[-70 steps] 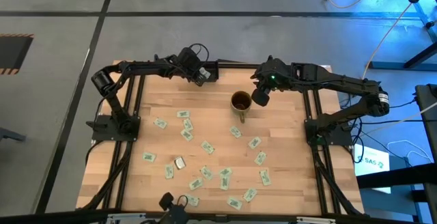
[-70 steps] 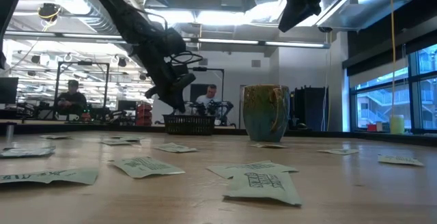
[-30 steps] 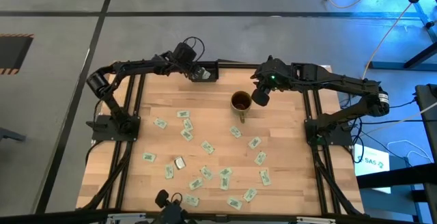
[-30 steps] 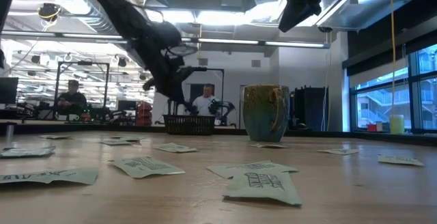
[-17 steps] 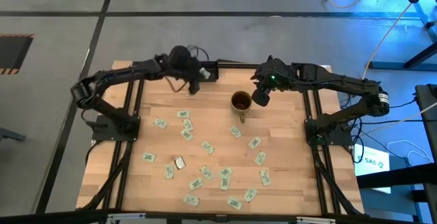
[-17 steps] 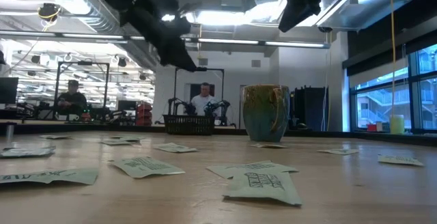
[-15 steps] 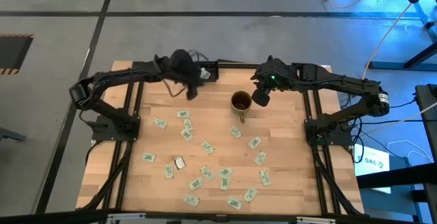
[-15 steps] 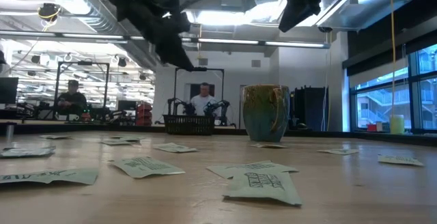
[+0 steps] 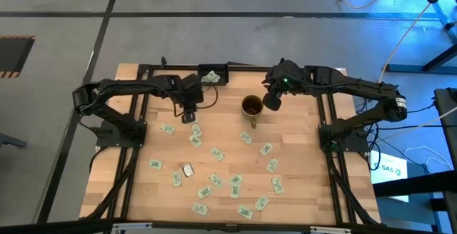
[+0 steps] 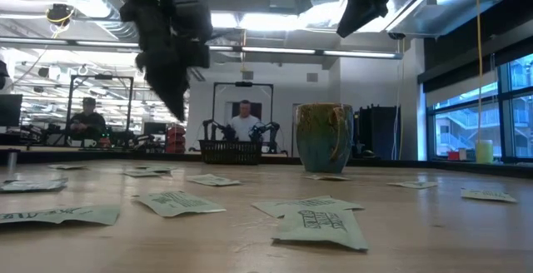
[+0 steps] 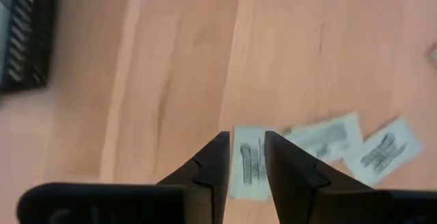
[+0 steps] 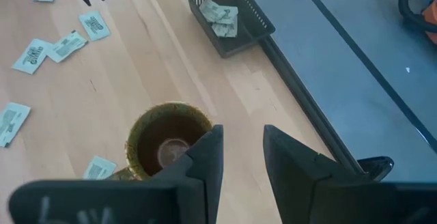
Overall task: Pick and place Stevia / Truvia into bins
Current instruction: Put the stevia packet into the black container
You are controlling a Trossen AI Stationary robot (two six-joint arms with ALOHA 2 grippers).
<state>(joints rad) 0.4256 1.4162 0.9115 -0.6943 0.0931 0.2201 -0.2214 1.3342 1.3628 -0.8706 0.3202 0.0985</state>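
Matt wooden table (image 9: 300,191), glazed mug (image 9: 251,106)

Left arm swings off the tray toward the scattered sachets

The left gripper (image 9: 191,111), which hovered over the small black mesh tray (image 9: 212,75) at the far edge of the wooden worktop (image 9: 300,191), has moved away from it and now hangs above the white-and-green paper sachets (image 9: 191,119) nearest the tray; its fingers (image 11: 212,173), parted more than before, frame one sachet (image 11: 250,162) below, nothing between them.
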